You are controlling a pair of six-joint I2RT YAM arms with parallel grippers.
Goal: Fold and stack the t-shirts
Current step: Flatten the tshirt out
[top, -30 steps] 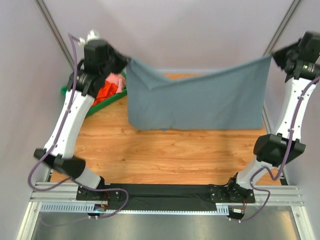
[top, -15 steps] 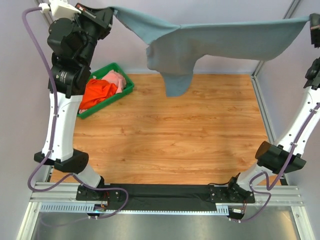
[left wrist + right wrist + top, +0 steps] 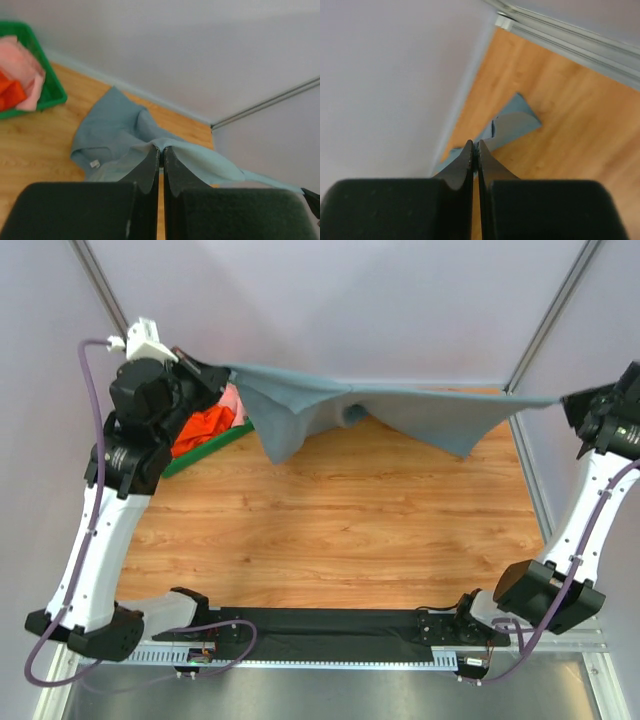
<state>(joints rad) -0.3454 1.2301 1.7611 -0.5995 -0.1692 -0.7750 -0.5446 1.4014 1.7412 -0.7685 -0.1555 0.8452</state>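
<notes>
Lowered from half a second ago, your left hand (image 3: 212,371) stays pinched shut on the grey-blue t-shirt's (image 3: 400,410) left corner, above the green bin (image 3: 54,89) holding the orange t-shirt (image 3: 10,92) and pink t-shirt (image 3: 20,60). The tee sags over the far counter (image 3: 330,530). Your right hand (image 3: 568,403) clamps the right corner.

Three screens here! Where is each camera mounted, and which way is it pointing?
Top external: fixed above and behind, looking down on the table; both arms show, holding the grey-blue t-shirt between left gripper and right gripper.
Left wrist: on the left arm, looking along its shut fingers at the shirt and green bin.
Right wrist: on the right arm, past its shut fingers down at the table.
All three share the shirt.
</notes>
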